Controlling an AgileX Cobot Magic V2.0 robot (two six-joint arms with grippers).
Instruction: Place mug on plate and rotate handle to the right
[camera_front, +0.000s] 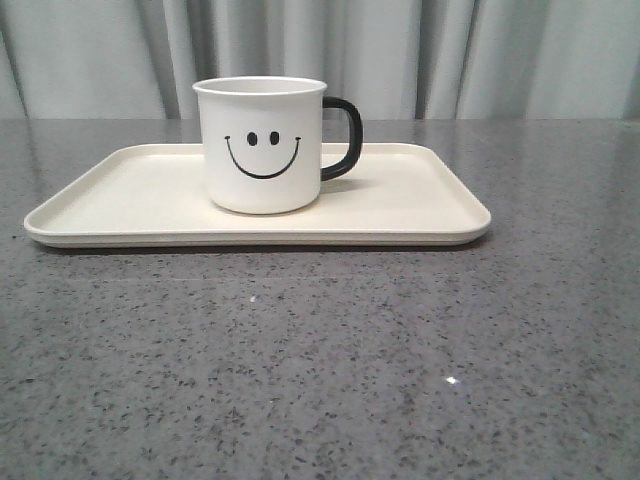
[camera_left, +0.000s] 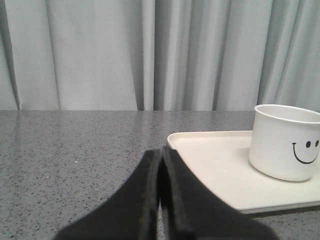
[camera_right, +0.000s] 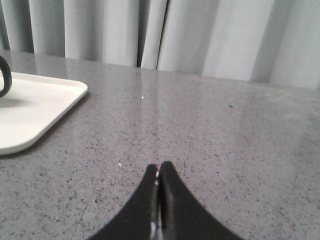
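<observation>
The white mug (camera_front: 261, 145) with a black smiley face stands upright on the cream plate (camera_front: 420, 205), slightly left of the plate's middle. Its black handle (camera_front: 345, 138) points to the right in the front view. In the left wrist view the mug (camera_left: 285, 142) stands on the plate (camera_left: 215, 165), with my left gripper (camera_left: 160, 150) shut and empty just outside the plate's near corner. My right gripper (camera_right: 159, 166) is shut on nothing above bare tabletop, well away from the plate (camera_right: 35, 107); a sliver of the handle (camera_right: 4, 76) shows at the edge. Neither gripper appears in the front view.
The plate rests on a grey speckled tabletop (camera_front: 320, 360). A pale pleated curtain (camera_front: 450, 55) hangs behind the table's far edge.
</observation>
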